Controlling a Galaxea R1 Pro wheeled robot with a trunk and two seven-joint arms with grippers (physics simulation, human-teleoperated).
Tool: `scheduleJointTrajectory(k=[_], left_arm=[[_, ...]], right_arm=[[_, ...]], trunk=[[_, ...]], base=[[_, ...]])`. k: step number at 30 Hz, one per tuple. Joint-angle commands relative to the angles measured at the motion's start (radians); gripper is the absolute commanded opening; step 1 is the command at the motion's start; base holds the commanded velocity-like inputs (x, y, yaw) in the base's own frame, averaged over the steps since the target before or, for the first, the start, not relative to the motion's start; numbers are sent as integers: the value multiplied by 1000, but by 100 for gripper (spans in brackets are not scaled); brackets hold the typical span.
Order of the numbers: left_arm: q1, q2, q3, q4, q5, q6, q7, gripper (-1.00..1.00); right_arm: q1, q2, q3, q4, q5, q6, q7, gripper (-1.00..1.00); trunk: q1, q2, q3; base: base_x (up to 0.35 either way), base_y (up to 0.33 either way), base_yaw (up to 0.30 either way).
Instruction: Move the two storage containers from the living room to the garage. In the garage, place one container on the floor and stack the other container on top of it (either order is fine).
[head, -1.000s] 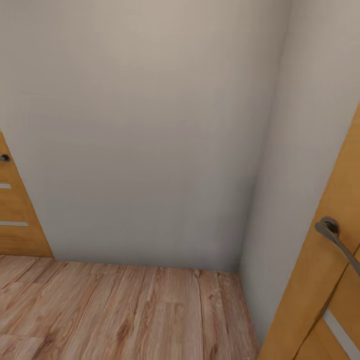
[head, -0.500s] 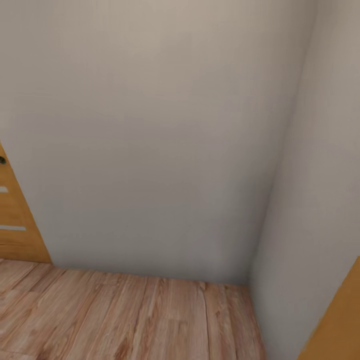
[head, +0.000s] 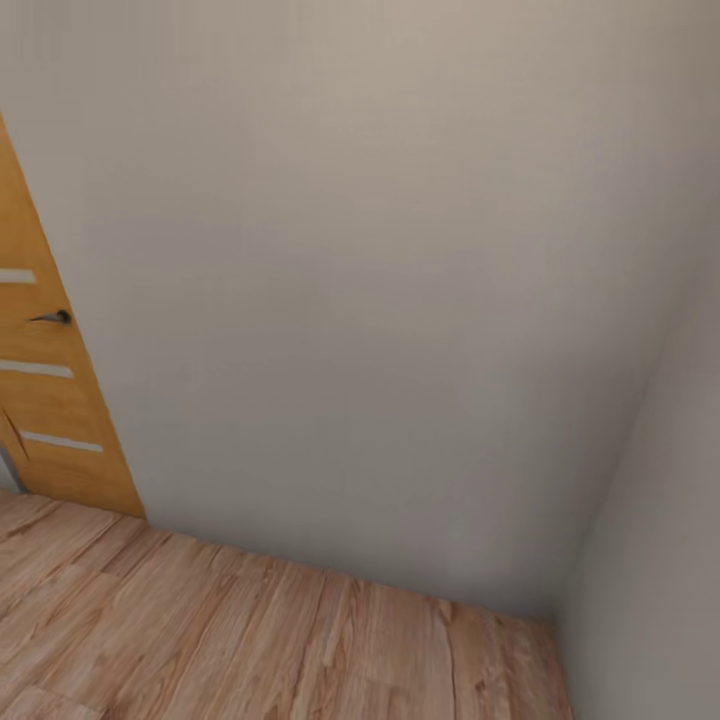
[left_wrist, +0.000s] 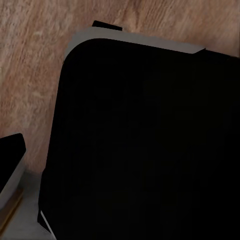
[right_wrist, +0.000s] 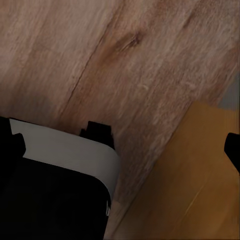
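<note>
The two storage containers are out of view. In the head view I face a bare grey-white wall corner (head: 600, 520) over light wood-plank flooring (head: 250, 640). My left gripper (left_wrist: 120, 150) hangs over the robot's black, grey-rimmed base (left_wrist: 145, 135); one dark fingertip (left_wrist: 11, 149) sits at the picture's edge. My right gripper (right_wrist: 120, 145) hangs over wood planks, its dark fingertips (right_wrist: 233, 149) far apart at opposite edges, with nothing between them.
An orange wooden door (head: 45, 400) with pale stripes and a dark lever handle (head: 55, 317) stands at the left of the wall. The right wrist view catches an orange door panel (right_wrist: 195, 185) close by the base's corner (right_wrist: 75, 155).
The whole head picture has shifted as the camera turned left. The right-hand door and its handle left the frame, and the left-hand door came further in.
</note>
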Motion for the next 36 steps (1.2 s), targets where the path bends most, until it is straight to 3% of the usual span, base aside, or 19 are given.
scheduleJointTrajectory(k=[1, 36], left_arm=[[0, 0, 0, 0, 6, -2, -1, 100], [0, 0, 0, 0, 6, -2, -1, 100]], right_arm=[[-1, 0, 9, 3, -10, -5, -1, 100], [-1, 2, 9, 3, -9, -5, 0, 100]], trunk=[[1, 0, -1], [1, 0, -1]], base=[[308, 0, 272], [72, 0, 271]])
